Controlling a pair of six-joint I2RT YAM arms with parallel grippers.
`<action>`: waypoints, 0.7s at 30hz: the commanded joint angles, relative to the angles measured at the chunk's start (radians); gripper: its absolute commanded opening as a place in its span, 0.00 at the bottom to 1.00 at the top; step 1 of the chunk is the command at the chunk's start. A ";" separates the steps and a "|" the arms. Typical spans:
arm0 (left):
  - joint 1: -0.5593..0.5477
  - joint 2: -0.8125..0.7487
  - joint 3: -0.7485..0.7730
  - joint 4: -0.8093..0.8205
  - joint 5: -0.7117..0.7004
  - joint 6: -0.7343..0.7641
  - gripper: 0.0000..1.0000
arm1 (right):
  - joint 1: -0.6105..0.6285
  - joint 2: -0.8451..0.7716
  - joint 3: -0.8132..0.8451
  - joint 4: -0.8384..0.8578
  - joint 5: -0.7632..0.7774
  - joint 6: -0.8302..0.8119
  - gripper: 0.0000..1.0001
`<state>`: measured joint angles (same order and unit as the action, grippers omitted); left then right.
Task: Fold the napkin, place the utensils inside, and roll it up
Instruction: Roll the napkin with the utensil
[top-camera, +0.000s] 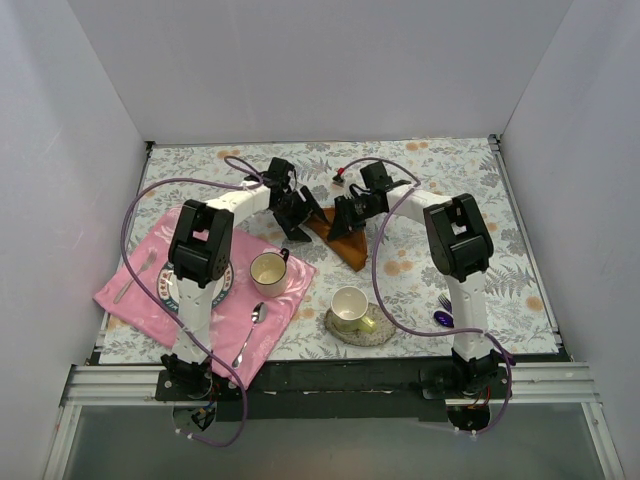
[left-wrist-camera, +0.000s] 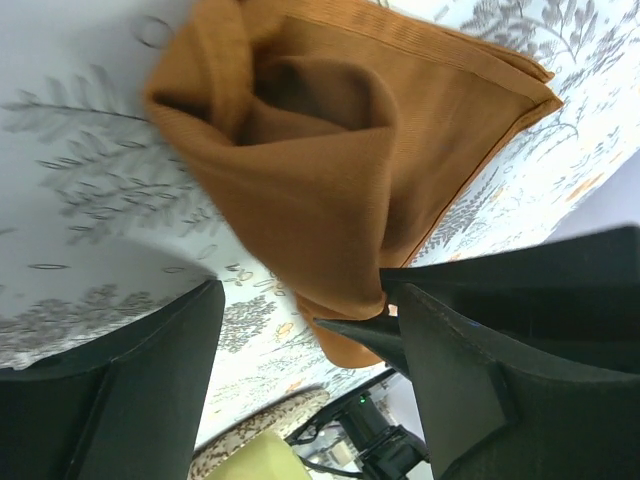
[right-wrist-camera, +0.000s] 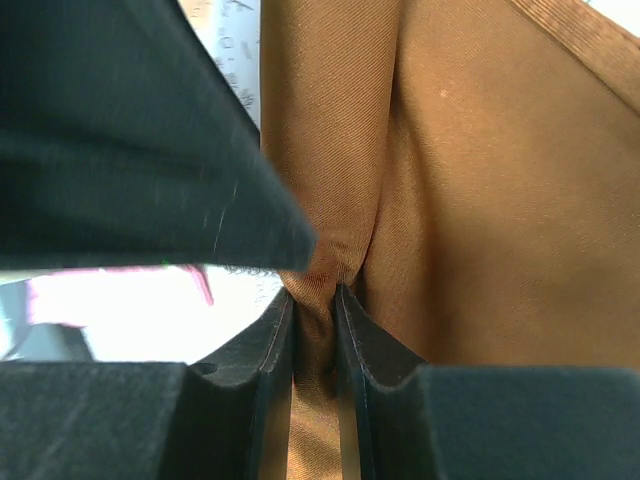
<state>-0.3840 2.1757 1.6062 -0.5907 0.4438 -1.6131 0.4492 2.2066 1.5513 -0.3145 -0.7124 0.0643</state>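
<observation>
The satiny rust-orange napkin (left-wrist-camera: 330, 170), folded to a rumpled triangle, sits on the floral counter (top-camera: 450, 190). Both wrist views show the right pincer (right-wrist-camera: 315, 300) nipping a fold; the left pincer (left-wrist-camera: 305, 295) gapes, gripping nothing.

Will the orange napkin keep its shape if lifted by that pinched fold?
Probably not: the napkin slumps in soft folds, so it looks floppy. Its satin sheen suggests it could slip, though the right tool pinches a bunched fold. Thin, so likely light.
</observation>
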 joint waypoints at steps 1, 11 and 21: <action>-0.035 0.012 0.043 -0.027 -0.069 0.027 0.68 | -0.027 0.074 -0.014 -0.029 -0.185 0.072 0.18; -0.049 0.105 0.115 -0.142 -0.205 0.033 0.38 | -0.086 0.137 -0.010 0.025 -0.351 0.143 0.22; -0.049 0.093 0.110 -0.146 -0.154 0.033 0.27 | -0.032 -0.050 0.085 -0.241 0.107 -0.050 0.50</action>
<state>-0.4366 2.2501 1.7214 -0.6991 0.3508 -1.6032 0.3851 2.2700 1.5925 -0.4156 -0.9009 0.1284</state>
